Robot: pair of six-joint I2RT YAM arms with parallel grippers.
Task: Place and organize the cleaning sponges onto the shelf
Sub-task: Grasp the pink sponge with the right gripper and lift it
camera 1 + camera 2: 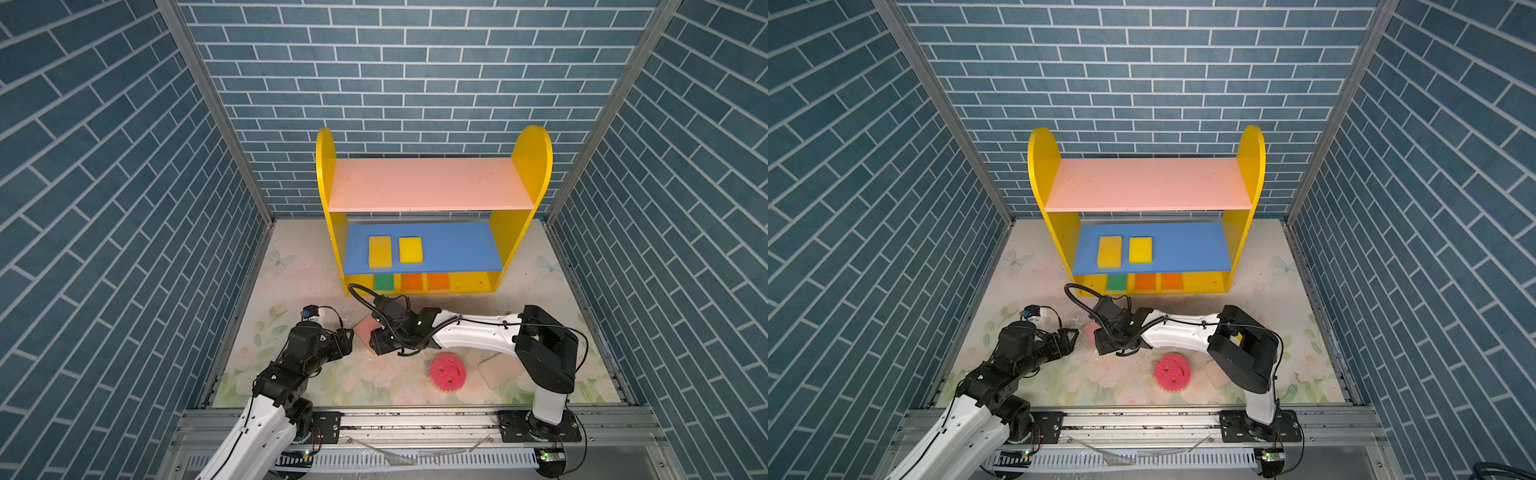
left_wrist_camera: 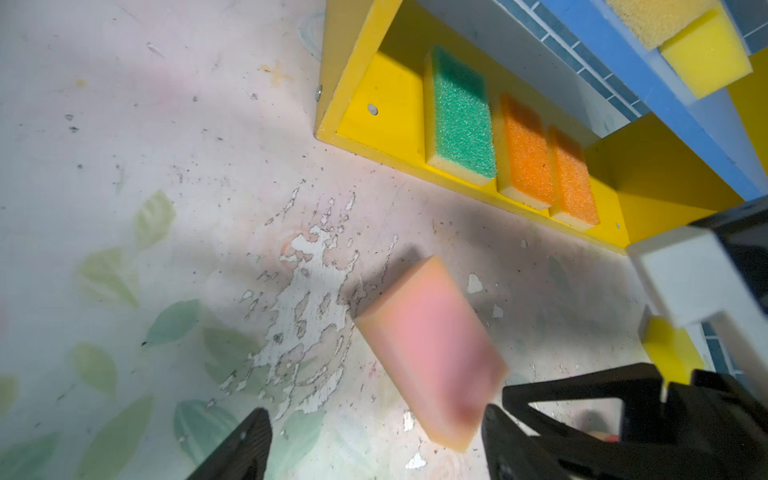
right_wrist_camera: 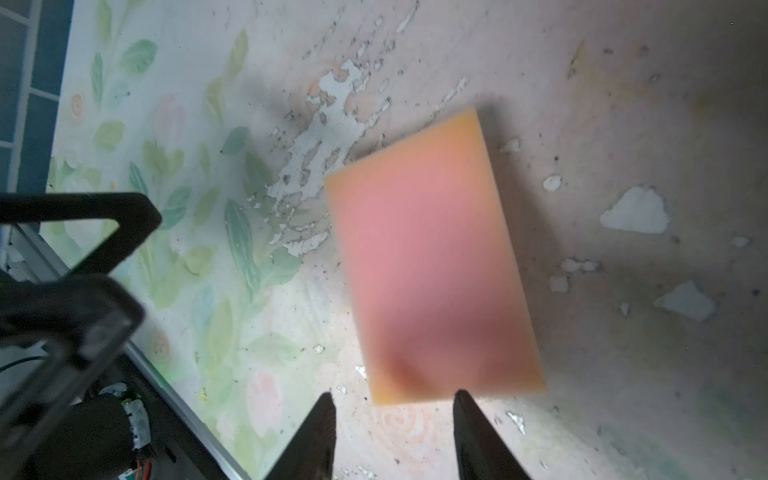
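A pink rectangular sponge [image 3: 432,257] with orange edges shows blurred over the floral mat, between my two grippers; whether it rests flat on the mat I cannot tell. In a top view the pink sponge [image 1: 365,328] is partly hidden by the right wrist. My left gripper [image 2: 374,419] is open wide, and the sponge's near corner lies close to one finger [image 2: 494,428]. My right gripper [image 3: 395,397] is open, its tips just short of the sponge's edge. The shelf [image 1: 428,183] holds two yellow sponges [image 1: 380,251] on its blue board, with a green sponge [image 1: 384,282] and two orange sponges [image 1: 412,281] on its base.
A round pink smiley sponge [image 1: 447,370] and a cream sponge [image 1: 496,370] lie on the mat near the right arm's base. Blue brick walls enclose the cell on three sides. A metal rail [image 1: 415,419] runs along the front edge.
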